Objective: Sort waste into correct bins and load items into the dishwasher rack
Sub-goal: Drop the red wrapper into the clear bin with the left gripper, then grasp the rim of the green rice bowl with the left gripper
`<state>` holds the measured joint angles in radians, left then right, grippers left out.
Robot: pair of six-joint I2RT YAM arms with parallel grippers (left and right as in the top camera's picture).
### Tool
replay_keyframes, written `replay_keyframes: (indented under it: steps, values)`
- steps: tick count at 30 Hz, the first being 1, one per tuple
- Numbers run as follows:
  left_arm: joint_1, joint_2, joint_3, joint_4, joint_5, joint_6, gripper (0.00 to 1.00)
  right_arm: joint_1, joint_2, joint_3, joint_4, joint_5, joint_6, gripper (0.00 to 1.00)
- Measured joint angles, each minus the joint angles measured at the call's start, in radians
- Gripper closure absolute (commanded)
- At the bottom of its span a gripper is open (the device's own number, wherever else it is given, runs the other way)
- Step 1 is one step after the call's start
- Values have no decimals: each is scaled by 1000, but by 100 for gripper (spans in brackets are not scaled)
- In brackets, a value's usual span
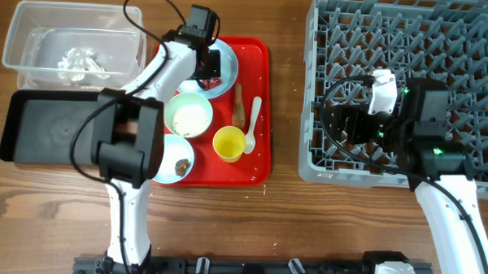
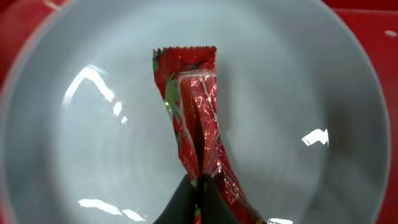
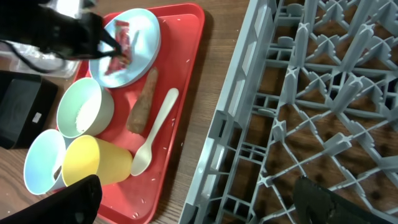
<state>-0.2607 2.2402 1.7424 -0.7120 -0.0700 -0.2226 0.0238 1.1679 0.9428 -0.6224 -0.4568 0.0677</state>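
My left gripper [image 2: 198, 186] is shut on the lower end of a red snack wrapper [image 2: 189, 112] that lies on the pale blue plate [image 2: 298, 93] at the back of the red tray; the gripper also shows from overhead [image 1: 207, 64]. My right gripper [image 3: 199, 205] is open and empty over the near left edge of the grey dishwasher rack [image 1: 409, 78]. On the tray sit a bowl with rice crumbs [image 1: 189, 115], a bowl with a brown lump [image 1: 174, 161], a yellow cup [image 1: 228, 144], a white spoon [image 1: 253, 125] and a brown carrot-shaped piece [image 1: 239, 104].
The clear tub [image 1: 36, 24] at the back left holds crumpled white tissue [image 1: 82, 62]. The black tray [image 1: 49, 126] lies in front of it, left of the red serving tray [image 1: 262, 81]. A strip of bare wood separates the red tray from the rack.
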Motion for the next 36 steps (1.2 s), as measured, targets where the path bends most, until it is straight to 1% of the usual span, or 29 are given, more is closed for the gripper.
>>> replay_keyframes:
  steps: [3, 5, 7, 8, 9, 10, 11, 12, 13, 15, 18, 20, 21, 24, 25, 27, 29, 32, 33, 34, 35, 36]
  values:
    - [57, -134, 11, -39, -48, -34, 96, 0, 0, 0, 1, 0, 0, 0]
    - [140, -248, 36, -37, -93, -51, 96, 0, 0, 0, 2, 0, 0, 0]
    - [245, -293, 64, -20, -121, -58, 96, 0, 0, 0, 12, 0, 0, 0]
    - [282, -290, 64, -10, -127, -61, 87, 0, 0, 0, 16, 0, 0, 0]
    - [323, -273, 64, 9, -131, -63, 69, 0, 0, 0, 19, 0, 0, 0]
    - [352, -251, 64, 29, -135, -61, 44, 0, 0, 0, 20, 0, 0, 0]
    - [380, -226, 63, 44, -136, -68, 24, 0, 0, 0, 21, 0, 0, 0]
    - [406, -197, 63, 55, -135, -69, 10, 0, 0, 0, 21, 0, 0, 0]
    - [427, -169, 61, 58, -135, -71, 0, 0, 0, 0, 21, 0, 0, 0]
    - [450, -133, 55, 57, -135, -75, 0, 0, 0, 0, 21, 0, 0, 0]
    - [449, -131, 50, 24, -125, -75, 0, 0, 0, 0, 21, 0, 0, 1]
    - [442, -146, 50, -57, -114, -76, 0, 0, 0, 0, 21, 0, 0, 0]
    - [436, -176, 47, -140, -89, -76, 0, 0, 0, 0, 21, 0, 0, 0]
    - [412, -266, 47, -287, -4, -75, 0, 0, 0, 0, 23, 0, 0, 0]
    - [396, -302, 47, -346, 35, -75, 1, 0, 0, 0, 24, 0, 0, 0]
    - [352, -332, 52, -436, 87, -75, 5, 0, 0, 0, 23, 0, 0, 0]
    - [287, -331, 47, -486, 114, -65, 6, 0, 0, 0, 23, 0, 0, 0]
    - [150, -330, 22, -508, 132, -38, 18, 0, 0, 0, 23, 0, 0, 0]
    - [107, -330, 4, -496, 130, -28, 20, 0, 0, 0, 24, 0, 0, 0]
    - [80, -330, -15, -480, 128, -23, 26, 0, 0, 0, 19, 0, 0, 0]
    - [49, -330, -53, -451, 127, -20, 34, 0, 0, 0, 16, 0, 0, 0]
    - [27, -329, -87, -428, 128, -16, 40, 0, 0, 0, 16, 0, 0, 0]
